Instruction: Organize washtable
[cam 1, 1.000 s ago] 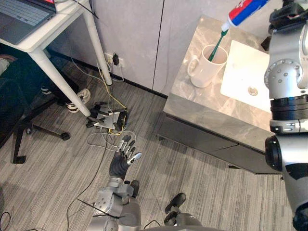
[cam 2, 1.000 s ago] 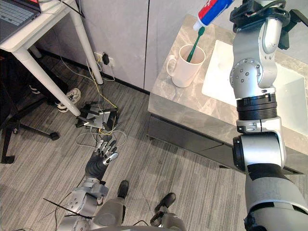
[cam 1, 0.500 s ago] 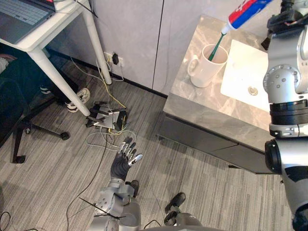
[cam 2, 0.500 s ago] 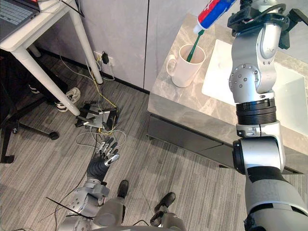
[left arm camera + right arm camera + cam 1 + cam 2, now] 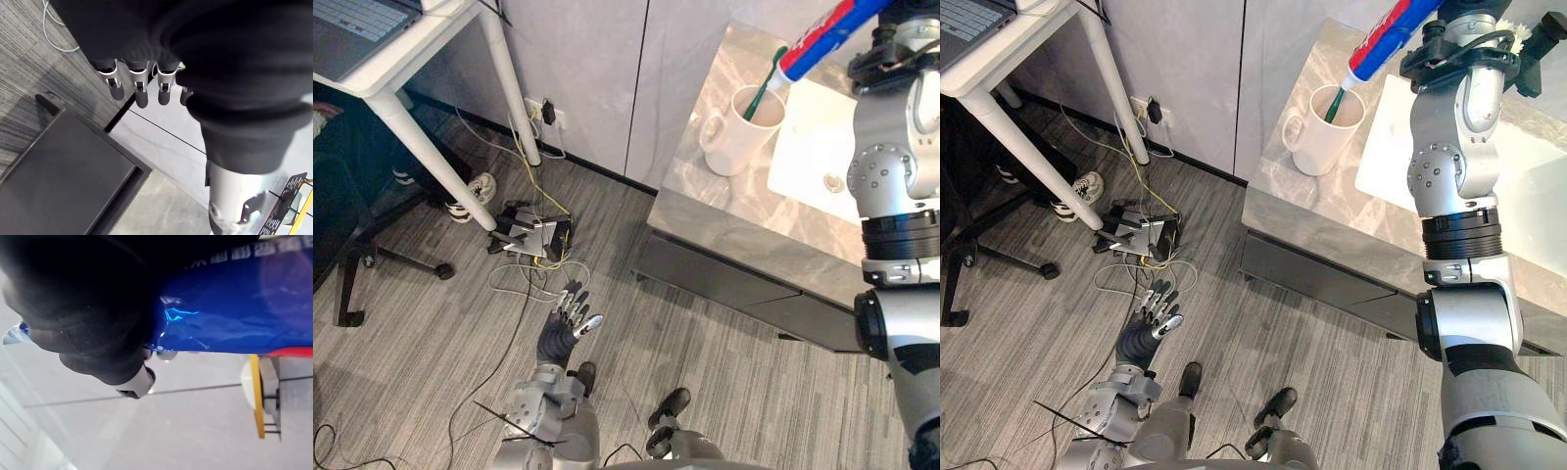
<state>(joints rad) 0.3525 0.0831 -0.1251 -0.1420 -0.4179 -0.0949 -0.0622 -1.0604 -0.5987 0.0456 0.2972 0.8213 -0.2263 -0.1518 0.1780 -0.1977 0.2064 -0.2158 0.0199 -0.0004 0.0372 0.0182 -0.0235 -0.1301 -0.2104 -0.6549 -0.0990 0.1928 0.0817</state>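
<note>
A white mug (image 5: pixel 736 137) stands on the grey marble washtable (image 5: pixel 724 211), with a green toothbrush (image 5: pixel 766 90) leaning in it. A blue, red and white toothpaste tube (image 5: pixel 1393 39) hangs slanted over the mug, its white cap just above the mug's mouth next to the brush head. My right hand (image 5: pixel 901 24) is shut on the tube's upper end; in the right wrist view the blue tube (image 5: pixel 234 313) runs past its dark cover (image 5: pixel 83 298). Far below the table, my left hand (image 5: pixel 566 318) hangs open over the floor, its fingers (image 5: pixel 139 90) straight.
A white sink basin (image 5: pixel 813 147) lies in the washtable right of the mug. A white desk (image 5: pixel 421 59) with a laptop stands at the upper left, an office chair (image 5: pixel 352 264) under it. A router and cables lie on the floor.
The toothpaste tube has come a little lower, its cap nearer the mug's mouth. The camera has shifted slightly. My left hand has stayed where it was.
</note>
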